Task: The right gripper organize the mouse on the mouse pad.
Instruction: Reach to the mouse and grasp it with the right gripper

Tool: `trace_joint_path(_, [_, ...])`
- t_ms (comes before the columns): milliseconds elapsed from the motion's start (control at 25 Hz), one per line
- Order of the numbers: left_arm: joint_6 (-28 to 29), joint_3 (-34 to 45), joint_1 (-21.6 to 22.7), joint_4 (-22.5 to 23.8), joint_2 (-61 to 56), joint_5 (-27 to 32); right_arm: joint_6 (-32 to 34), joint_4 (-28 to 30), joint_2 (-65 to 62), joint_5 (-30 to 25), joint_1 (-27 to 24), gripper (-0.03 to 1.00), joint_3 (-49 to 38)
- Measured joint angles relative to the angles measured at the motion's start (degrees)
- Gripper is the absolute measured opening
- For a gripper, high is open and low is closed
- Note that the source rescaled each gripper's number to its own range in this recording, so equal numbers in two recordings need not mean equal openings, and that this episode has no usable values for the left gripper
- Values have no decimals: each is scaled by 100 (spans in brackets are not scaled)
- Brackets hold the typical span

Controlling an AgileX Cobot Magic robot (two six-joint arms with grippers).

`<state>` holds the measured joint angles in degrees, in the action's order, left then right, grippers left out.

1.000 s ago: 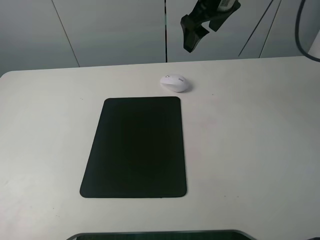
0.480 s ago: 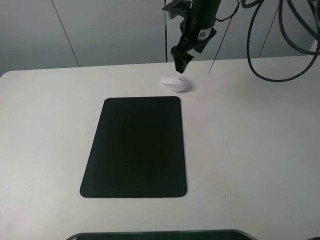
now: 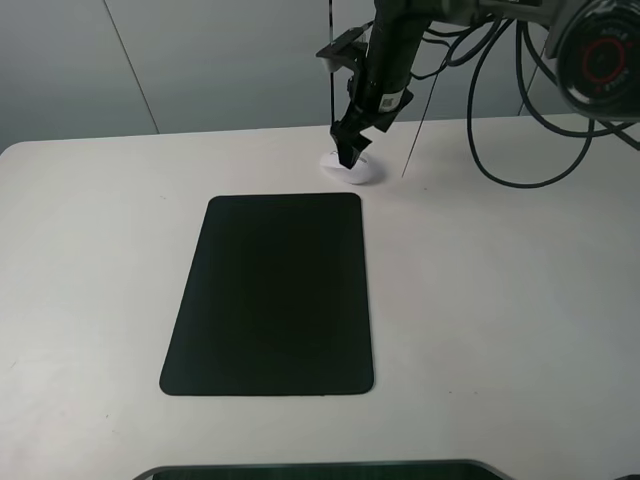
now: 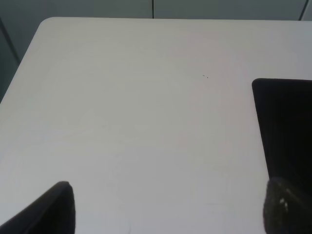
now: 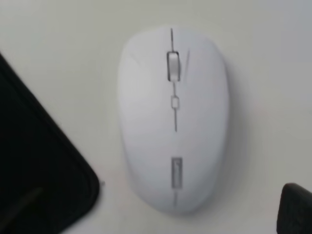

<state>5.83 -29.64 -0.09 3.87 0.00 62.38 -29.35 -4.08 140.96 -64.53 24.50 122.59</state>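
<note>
The white mouse [image 3: 364,173] lies on the white table just beyond the far right corner of the black mouse pad [image 3: 270,295], off the pad. My right gripper [image 3: 351,157] points down right over the mouse, partly hiding it. In the right wrist view the mouse [image 5: 174,117] fills the middle, with the pad's corner [image 5: 39,146] beside it. The right gripper [image 5: 157,210] is open, with one fingertip [image 5: 295,208] showing past the mouse's side. My left gripper [image 4: 165,214] is open and empty above bare table, with the pad's edge [image 4: 287,122] beside it.
The white table [image 3: 500,300] ends at a grey wall behind. Black cables [image 3: 500,150] hang from the right arm above the table's far right. A dark flat edge [image 3: 320,468] shows at the table's near side.
My right gripper has come down from high above the table's far edge to just over the mouse. The mouse and pad have not moved.
</note>
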Motion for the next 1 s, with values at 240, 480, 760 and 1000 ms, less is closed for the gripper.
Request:
trace_joint_path(240, [0,0,0,0,0,0,-138,-354,164,325,-47,100,12])
trace_joint_path(480, [0,0,0,0,0,0,-186,-421,388,589,-69,100,34])
trace_joint_path(760, [0,0,0,0,1,0,-197,-450,456,933,-148,100,34])
trace_joint_path(1000, [0,0,0,0,0,0,-219,-696,501,982,-171,100,34])
